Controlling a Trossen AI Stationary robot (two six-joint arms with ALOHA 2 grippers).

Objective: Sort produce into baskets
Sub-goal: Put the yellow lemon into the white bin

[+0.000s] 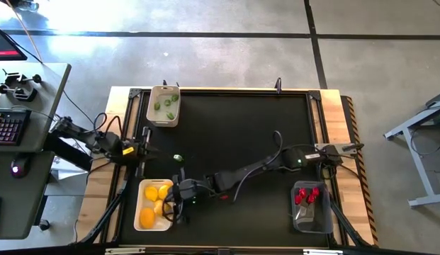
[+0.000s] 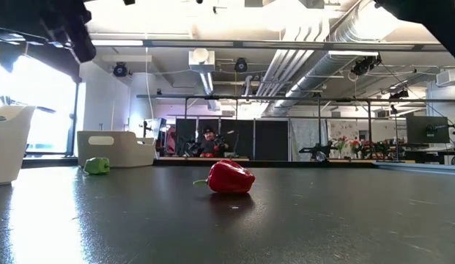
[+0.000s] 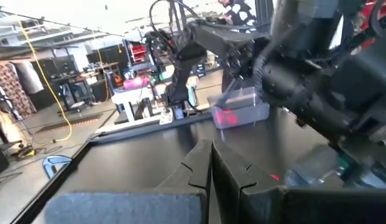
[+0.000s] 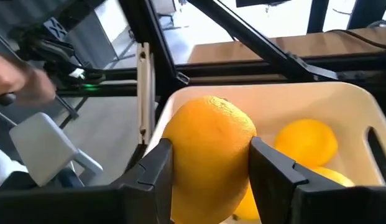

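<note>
My right gripper (image 4: 210,165) reaches across the table to the white shallow tray (image 1: 142,190) at the near left and is shut on a yellow-orange lemon (image 4: 208,127). Other lemons (image 4: 306,142) lie in the tray. My left gripper (image 3: 211,163) is shut and empty; it waits at the table's left edge (image 1: 146,151). A green piece (image 1: 178,158) and a red pepper (image 2: 229,177) lie on the black mat. The beige tub (image 1: 164,105) at the far left holds green pieces. The transparent bin (image 1: 312,207) at the near right holds red pieces. My right gripper pinches the lemon between its two fingers, one on each side (image 4: 242,149) of its widest part. The lemon is lifted clear, over the inside of the white tray (image 4: 342,102) and above the other lemons.
The right arm's forearm (image 1: 241,173) lies slantwise across the near half of the mat, close over the red pepper (image 1: 223,196). The table has wooden side rails (image 1: 351,156). A desk with a keyboard (image 1: 7,126) stands beyond the table's left edge.
</note>
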